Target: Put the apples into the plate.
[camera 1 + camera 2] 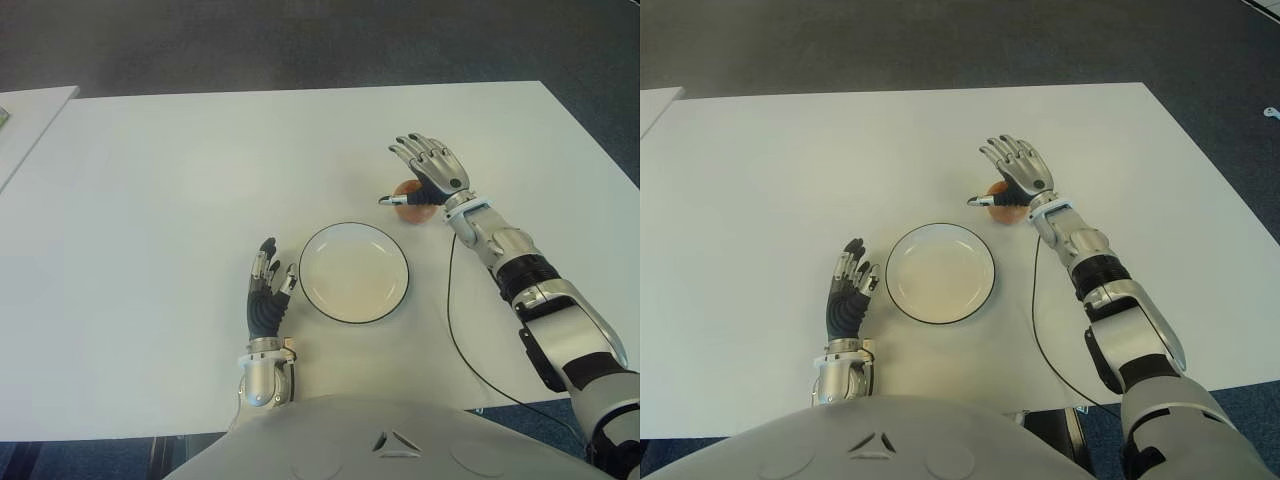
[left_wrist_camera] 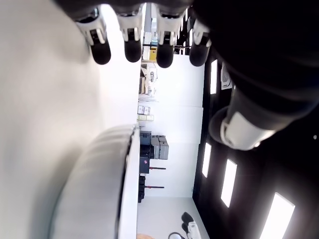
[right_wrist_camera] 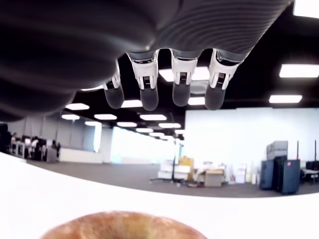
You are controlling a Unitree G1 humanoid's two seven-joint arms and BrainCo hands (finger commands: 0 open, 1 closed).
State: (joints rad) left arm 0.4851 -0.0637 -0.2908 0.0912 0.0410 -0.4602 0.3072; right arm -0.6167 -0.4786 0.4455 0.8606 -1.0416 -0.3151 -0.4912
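Apple [image 1: 408, 207] sits on the white tabletop [image 1: 150, 200], just beyond the plate [image 1: 354, 272] rim on its right. Right robot hand [image 1: 432, 172] is over the apple, fingers spread, holding nothing. Apple is likely firm, round, smooth-skinned, lightish, so wrap it around the widest part. Plate looks glossy, dark-rimmed, shallow. Left robot hand [image 1: 268, 292] is open, beside the plate's left edge.

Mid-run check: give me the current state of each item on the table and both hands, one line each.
apple: on the table beyond the plate's far right edge, not in it, partly hidden under the right hand.
plate: upright on the table, nothing in it.
right hand: over the apple, fingers spread, not grasping.
left hand: fingers open, holding nothing, left of the plate.
table: white top, a black cable trails across its right side.
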